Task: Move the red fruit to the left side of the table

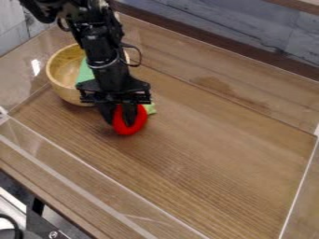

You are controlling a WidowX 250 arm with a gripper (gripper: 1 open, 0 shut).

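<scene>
The red fruit (127,121) is a small, bright red strawberry-shaped toy with a light green leafy stem poking out on its right. It sits between the 2 jaws, which press against its sides, its lower half showing below them. It rests on the table (212,159), a brown wood-grain top.

A grey weathered plank wall (268,37) was seen behind the wood-grain surface (212,159), which was bordered by low clear acrylic walls (75,182) under even, soft light.
</scene>
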